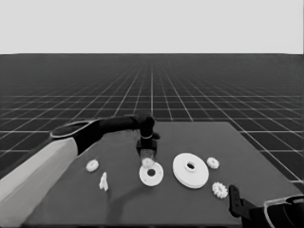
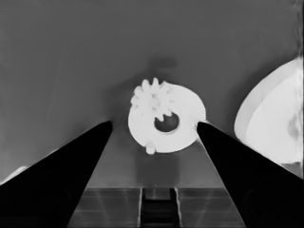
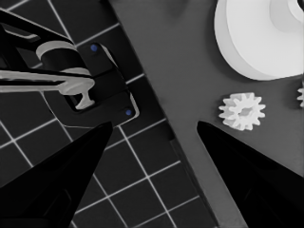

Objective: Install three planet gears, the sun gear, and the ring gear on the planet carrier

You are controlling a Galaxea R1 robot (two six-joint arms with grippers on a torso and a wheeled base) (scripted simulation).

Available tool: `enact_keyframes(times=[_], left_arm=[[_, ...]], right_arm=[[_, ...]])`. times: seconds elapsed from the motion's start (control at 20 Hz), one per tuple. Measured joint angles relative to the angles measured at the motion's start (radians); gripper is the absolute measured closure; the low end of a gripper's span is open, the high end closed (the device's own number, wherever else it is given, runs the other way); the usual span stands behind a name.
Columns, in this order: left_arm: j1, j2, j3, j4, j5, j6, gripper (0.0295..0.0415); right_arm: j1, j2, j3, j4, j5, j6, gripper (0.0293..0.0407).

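Observation:
The smaller round part (image 1: 151,174) lies mid-table, and one planet gear (image 1: 147,162) sits on its far edge. My left gripper (image 1: 147,153) hangs just above that gear. In the left wrist view the gear (image 2: 154,99) rests on the smaller round part (image 2: 187,135) beside the centre hole, past the left gripper (image 2: 154,124), which is open with nothing between its fingers. The larger round part (image 1: 190,170) lies just to the right. Loose gears lie at the left (image 1: 92,165) and at the right (image 1: 213,163), (image 1: 219,190). My right gripper (image 3: 154,124) is parked open at the table's near right corner.
A thin white piece (image 1: 103,181) stands near the left gear. The right wrist view shows the larger round part (image 3: 256,38), a gear (image 3: 242,110) near the table's edge, and dark machinery (image 3: 95,80) beyond the edge. The left arm (image 1: 42,171) crosses the table's left side.

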Motion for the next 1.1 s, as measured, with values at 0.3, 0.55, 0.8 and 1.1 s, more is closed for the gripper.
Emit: enact_keyframes(times=[0.3,0.55,0.8,1.1], left_arm=[[-0.016,-0.001,0.004,-0.017,0.006,-0.002,0.0326],[-0.016,-0.725,0.349,-0.047,-0.048,0.377,0.0326],[-0.015,-0.737,0.278,-0.057,-0.058,0.459,0.0326],[0.166,-0.668,0.135,0.05,-0.206,0.512,0.0326]], right_arm=[[0.0,0.0,0.0,0.0,0.0,0.0,0.0315],[0.0,0.0,0.0,0.0,0.0,0.0,0.0315],[0.0,0.0,0.0,0.0,0.0,0.0,0.0315],[0.0,0.0,0.0,0.0,0.0,0.0,0.0315]])
